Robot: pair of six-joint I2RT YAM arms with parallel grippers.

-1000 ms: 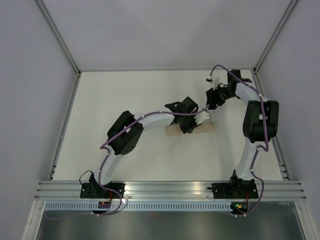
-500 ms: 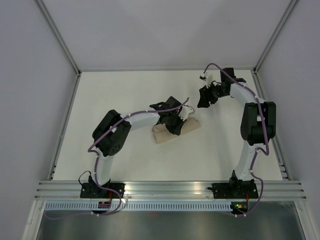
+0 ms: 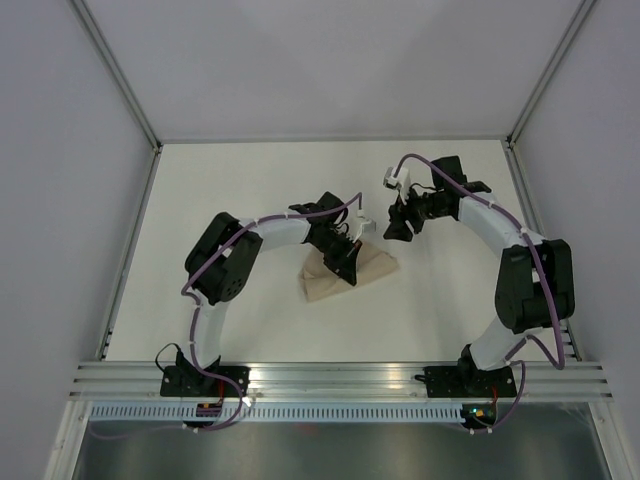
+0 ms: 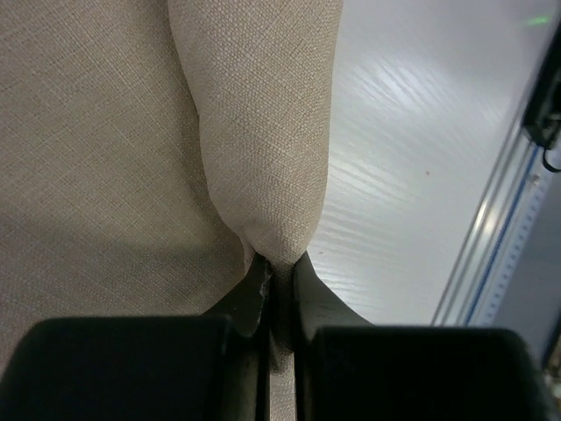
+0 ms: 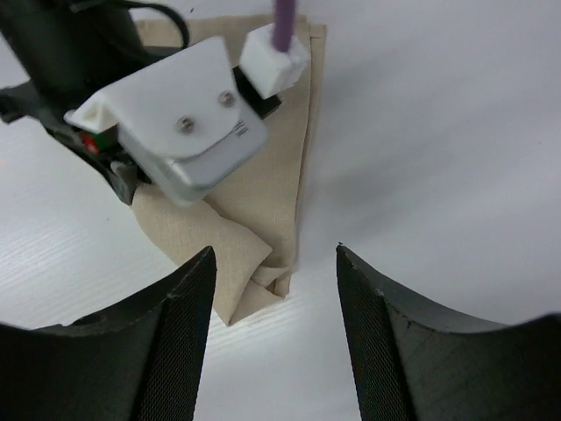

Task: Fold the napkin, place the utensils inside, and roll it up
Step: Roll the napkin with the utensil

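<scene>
The beige napkin [image 3: 372,268] lies bunched and folded on the white table, near the middle. My left gripper [image 3: 346,264] is above it and shut, pinching a raised fold of the cloth [image 4: 263,132] between its fingertips [image 4: 259,279]. My right gripper [image 3: 396,226] hovers just right of and behind the napkin, open, with nothing between its fingers. In the right wrist view the napkin's crumpled corner [image 5: 254,263] lies just ahead of the open right gripper [image 5: 273,254]. No utensils are in view.
The left arm's white wrist camera housing [image 5: 171,118] sits over the napkin, close in front of the right gripper. White table [image 3: 240,190] bounded by grey walls and an aluminium rail [image 3: 340,378] at the near edge.
My left gripper has dragged the napkin left and toward the near edge, still pinching it. My right gripper has followed, moving left and nearer to the cloth.
</scene>
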